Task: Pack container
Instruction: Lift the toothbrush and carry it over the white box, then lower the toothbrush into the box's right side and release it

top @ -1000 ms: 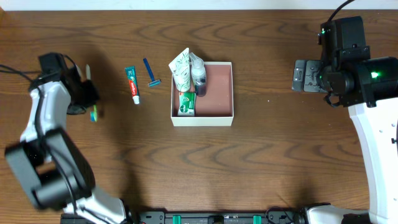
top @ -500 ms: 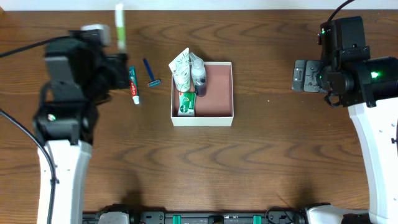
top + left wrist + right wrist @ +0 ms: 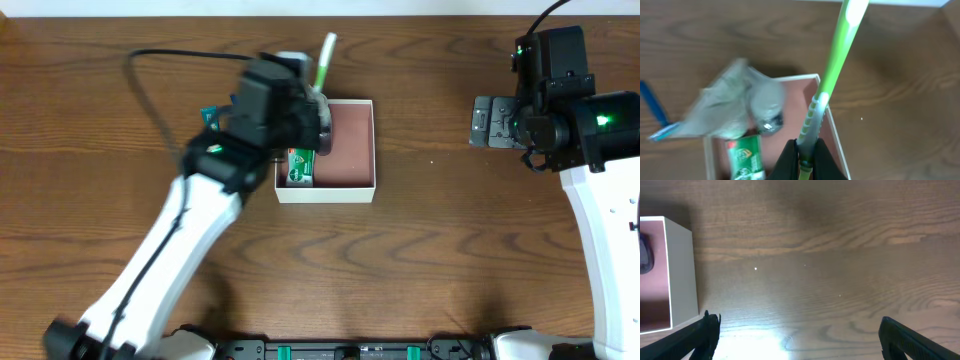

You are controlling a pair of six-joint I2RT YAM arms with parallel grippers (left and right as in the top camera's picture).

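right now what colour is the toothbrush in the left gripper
Lime green toothbrush, white at the far tip; clearest in left wrist view.

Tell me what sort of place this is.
Probably a robot lab bench, not a home: left arm and right arm at a wooden table, a box holding toiletries, and a toothbrush gripped in the left tool.

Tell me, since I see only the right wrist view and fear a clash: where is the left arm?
Observer: Its claw hangs over the box, shut on a green toothbrush.
Operator: What is in the box?
Observer: A green pack, a dark bottle and a white pouch, all along its left wall.
Operator: Anything outside it?
Observer: A blue razor lies on the table, left of the box.
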